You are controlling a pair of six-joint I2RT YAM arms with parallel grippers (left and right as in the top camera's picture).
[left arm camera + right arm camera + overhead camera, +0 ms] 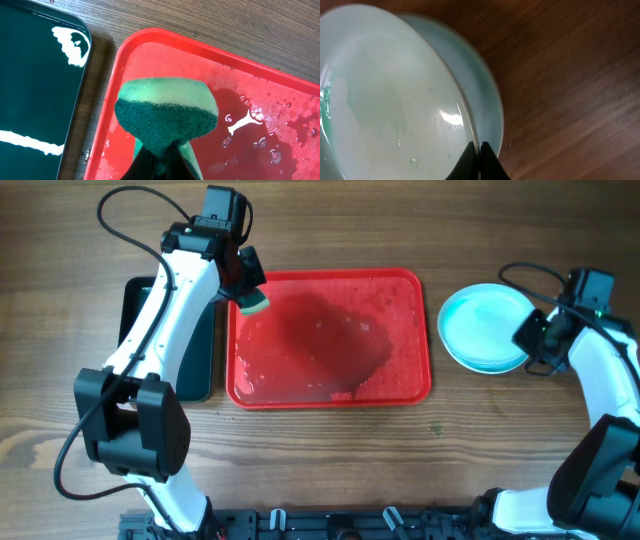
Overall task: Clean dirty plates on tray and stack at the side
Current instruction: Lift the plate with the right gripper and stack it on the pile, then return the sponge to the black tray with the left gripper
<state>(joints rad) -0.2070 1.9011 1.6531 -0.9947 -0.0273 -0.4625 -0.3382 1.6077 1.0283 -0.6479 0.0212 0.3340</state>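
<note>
The red tray (400, 340) lies mid-table, wet, with no plates on it; its corner shows in the left wrist view (280, 95). My left gripper (248, 292) is shut on a green sponge (254, 304) over the tray's far left corner. In the left wrist view the gripper (160, 167) pinches the sponge (165, 107). The plates (480, 325) are stacked on the table right of the tray. My right gripper (526, 340) is at the stack's right edge. In the right wrist view it (480, 150) is shut on the rim of the pale top plate (385, 100), over a cyan plate (479, 95).
A narrow dark green-black tray (195, 350) lies left of the red tray, partly under my left arm; it also shows in the left wrist view (35, 90). Water drops and a puddle cover the red tray. A black cable (520, 272) loops behind the plates.
</note>
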